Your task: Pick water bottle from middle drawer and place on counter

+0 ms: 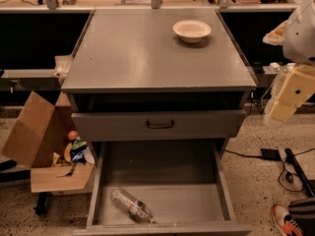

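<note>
Nearest the lens, the middle drawer [167, 173] stood pulled out, well below my gripper [284, 107] and to its left. The water bottle [131, 206] lay on its side on the tray floor, in the front left corner, tilted diagonally, with one end near the front wall. It was a long way down and left of my gripper, and nothing was touching it.

Farthest left of my gripper, an open cardboard box [34, 136] sat on the floor beside the cabinet, with a few colourful items inside. I could not identify them.

Next to the right, and above the tray, was a grey drawer front [113, 126] with a black handle [160, 124], well below my gripper and to its left. Over it lay the counter [138, 53], its front right corner close to my gripper but apart from it. A pale bowl [192, 30] rested upright on the counter toward the back right, below and left of my gripper.

My gripper hung in the air off the cabinet's right side, angled downward, holding nothing that I could see. It was spread open.

Below my gripper, dark cables [275, 156] trailed over the speckled floor. Lower again, at the right corner, was an orange and white shoe [284, 219].
</note>
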Robot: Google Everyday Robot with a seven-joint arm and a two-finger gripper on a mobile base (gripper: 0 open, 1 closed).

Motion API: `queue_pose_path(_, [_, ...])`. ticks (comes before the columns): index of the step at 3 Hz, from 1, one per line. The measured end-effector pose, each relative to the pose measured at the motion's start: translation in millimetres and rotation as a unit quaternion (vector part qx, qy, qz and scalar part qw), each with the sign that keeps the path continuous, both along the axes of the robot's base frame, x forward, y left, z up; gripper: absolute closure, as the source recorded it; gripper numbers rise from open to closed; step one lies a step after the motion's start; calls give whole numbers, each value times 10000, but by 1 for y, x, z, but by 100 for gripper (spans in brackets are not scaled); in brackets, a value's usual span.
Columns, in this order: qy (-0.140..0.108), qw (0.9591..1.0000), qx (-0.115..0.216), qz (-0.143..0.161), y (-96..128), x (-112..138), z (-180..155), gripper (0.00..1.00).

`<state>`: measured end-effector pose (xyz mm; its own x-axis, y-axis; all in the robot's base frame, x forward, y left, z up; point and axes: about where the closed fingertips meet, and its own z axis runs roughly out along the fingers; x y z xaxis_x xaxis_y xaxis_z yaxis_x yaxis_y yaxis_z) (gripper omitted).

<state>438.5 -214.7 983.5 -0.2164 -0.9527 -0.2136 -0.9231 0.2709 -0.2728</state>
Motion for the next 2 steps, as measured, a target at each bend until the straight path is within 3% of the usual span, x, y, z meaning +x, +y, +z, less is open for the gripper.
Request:
queue_pose_path(1, [1,10000,0,0,0,0,0,0])
queue_pose_path(2, [130,9999,60,-62,13,0,-31,0])
